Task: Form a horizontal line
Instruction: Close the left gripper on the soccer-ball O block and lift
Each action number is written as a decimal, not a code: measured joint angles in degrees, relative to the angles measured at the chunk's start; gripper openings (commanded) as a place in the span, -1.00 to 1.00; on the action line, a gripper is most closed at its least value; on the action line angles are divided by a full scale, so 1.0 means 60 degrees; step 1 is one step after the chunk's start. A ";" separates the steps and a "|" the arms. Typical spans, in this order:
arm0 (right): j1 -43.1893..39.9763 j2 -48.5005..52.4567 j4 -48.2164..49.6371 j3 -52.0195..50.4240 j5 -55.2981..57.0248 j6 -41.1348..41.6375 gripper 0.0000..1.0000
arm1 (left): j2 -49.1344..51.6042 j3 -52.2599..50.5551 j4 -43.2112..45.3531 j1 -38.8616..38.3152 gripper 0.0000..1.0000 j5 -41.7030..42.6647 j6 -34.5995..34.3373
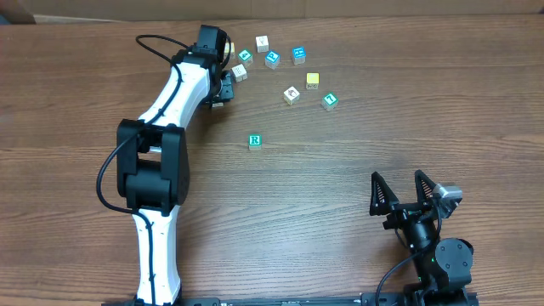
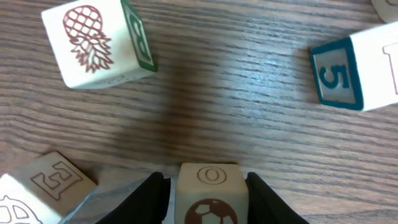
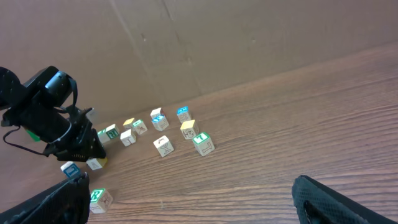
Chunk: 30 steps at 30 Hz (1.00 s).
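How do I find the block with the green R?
Start at the big white left arm on the wooden table. To its right, one little cube sits alone, apart from the scattered bunch of cubes. Its top shows a green R.

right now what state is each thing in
left jaws: astride ball cube, grip unclear
right jaws: wide open, empty
R cube: flat, apart from the rest, R up
pineapple cube: flat, untouched
yellow cube: flat, untouched
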 measured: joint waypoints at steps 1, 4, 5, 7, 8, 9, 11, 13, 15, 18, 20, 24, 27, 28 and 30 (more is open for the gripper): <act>0.0000 0.0000 -0.0004 0.0000 0.0000 -0.0004 1.00 | 0.0000 0.0000 0.0018 0.0007 -0.26 0.0033 0.0033; 0.0000 0.0000 -0.0004 0.0000 0.0004 0.0004 1.00 | 0.0000 0.0000 0.0040 0.0033 -0.23 0.0135 0.0171; 0.0000 0.0000 -0.0004 0.0000 0.0000 0.0000 1.00 | 0.0000 0.0000 0.0044 0.0036 -0.24 0.0146 0.0186; 0.0000 0.0000 -0.0004 0.0000 0.0004 0.0000 1.00 | 0.0000 0.0000 0.0044 0.0033 -0.19 0.0178 0.0219; 0.0000 0.0000 0.0000 0.0000 0.0004 0.0004 1.00 | 0.0000 0.0000 0.0040 0.0033 -0.16 0.0200 0.0222; 0.0000 0.0000 -0.0004 0.0000 0.0004 -0.0004 1.00 | 0.0000 0.0000 0.0040 0.0033 -0.16 0.0211 0.0226; 0.0000 0.0000 -0.0004 0.0000 0.0004 -0.0004 1.00 | 0.0000 0.0000 0.0025 0.0033 -0.16 0.0244 0.0248; 0.0000 0.0000 -0.0004 0.0000 0.0004 0.0000 1.00 | 0.0000 0.0004 -0.0069 0.0033 -0.16 0.0248 0.0248; 0.0000 0.0000 0.0000 0.0000 0.0000 0.0000 1.00 | 0.0000 0.0007 -0.0182 0.0033 -0.18 0.0248 0.0248; 0.0000 0.0000 0.0000 0.0000 0.0000 0.0000 1.00 | 0.0000 0.0018 -0.0211 0.0033 -0.23 0.0248 0.0248; 0.0000 0.0000 -0.0004 0.0000 0.0004 0.0000 1.00 | 0.0000 0.0022 -0.0226 0.0033 -0.21 0.0248 0.0251; 0.0000 0.0000 -0.0007 0.0000 0.0000 0.0000 1.00 | 0.0000 0.0084 -0.0382 0.0033 -0.20 0.0248 0.0251; 0.0000 0.0000 -0.0004 0.0000 0.0004 0.0000 1.00 | 0.0000 0.0262 -0.0503 0.0033 -0.21 0.0248 0.0251; 0.0000 0.0000 -0.0007 0.0000 0.0000 0.0004 1.00 | 0.0000 0.0313 -0.0499 0.0033 -0.21 0.0248 0.0248; 0.0000 0.0000 0.0000 0.0000 0.0000 0.0004 1.00 | 0.0000 0.0397 -0.0514 0.0033 -0.22 0.0248 0.0248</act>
